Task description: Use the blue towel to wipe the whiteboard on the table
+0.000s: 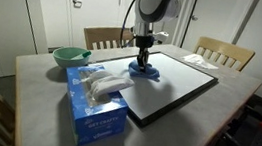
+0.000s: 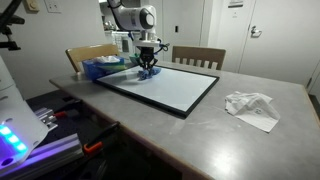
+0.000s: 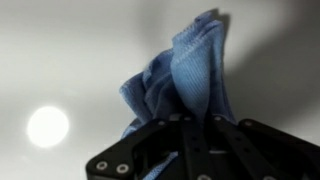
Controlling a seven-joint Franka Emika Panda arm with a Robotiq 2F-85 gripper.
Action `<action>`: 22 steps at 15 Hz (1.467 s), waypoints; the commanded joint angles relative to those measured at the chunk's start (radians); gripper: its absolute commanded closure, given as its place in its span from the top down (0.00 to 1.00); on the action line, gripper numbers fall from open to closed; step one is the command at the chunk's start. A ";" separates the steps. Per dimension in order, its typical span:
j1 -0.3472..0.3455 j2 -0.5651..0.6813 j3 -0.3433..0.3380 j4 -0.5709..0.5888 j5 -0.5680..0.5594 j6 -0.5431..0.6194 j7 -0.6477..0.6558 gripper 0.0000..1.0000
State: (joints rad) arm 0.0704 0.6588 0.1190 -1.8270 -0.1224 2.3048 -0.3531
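Note:
The whiteboard (image 1: pixel 169 88) with a black frame lies flat on the grey table; it also shows in an exterior view (image 2: pixel 175 88). My gripper (image 1: pixel 144 61) is shut on the blue towel (image 1: pixel 144 73) and presses it onto the board's far corner, near the tissue box side. In an exterior view the gripper (image 2: pixel 148 65) holds the towel (image 2: pixel 148 71) on the board. In the wrist view the blue towel (image 3: pixel 180 75) bunches up between the black fingers (image 3: pixel 195 130) over the white board surface.
A blue tissue box (image 1: pixel 93 101) stands beside the board. A green bowl (image 1: pixel 71 56) sits behind it. A crumpled white cloth (image 2: pixel 252 106) lies on the table at the other side. Wooden chairs (image 1: pixel 224 52) stand around the table (image 1: pixel 39 87).

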 commanded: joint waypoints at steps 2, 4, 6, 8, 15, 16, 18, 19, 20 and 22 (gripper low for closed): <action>0.036 0.081 0.028 0.084 -0.019 -0.036 -0.020 0.02; 0.045 0.094 0.028 0.100 -0.027 -0.022 -0.024 0.02; 0.052 0.100 0.011 0.108 -0.047 -0.016 -0.014 0.02; 0.052 0.099 -0.013 0.103 -0.077 -0.005 0.003 0.02; 0.023 0.109 -0.048 0.101 -0.077 0.093 0.024 0.02; 0.018 0.110 -0.029 0.103 -0.063 0.081 0.003 0.02; -0.021 0.108 0.045 0.101 -0.011 0.052 -0.110 0.02; -0.024 0.100 0.065 0.092 -0.008 0.048 -0.150 0.02; -0.033 0.100 0.084 0.091 -0.003 0.042 -0.192 0.02; -0.047 0.107 0.114 0.100 0.005 0.021 -0.253 0.02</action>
State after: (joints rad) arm 0.0529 0.7089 0.1714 -1.7554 -0.1517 2.3457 -0.5092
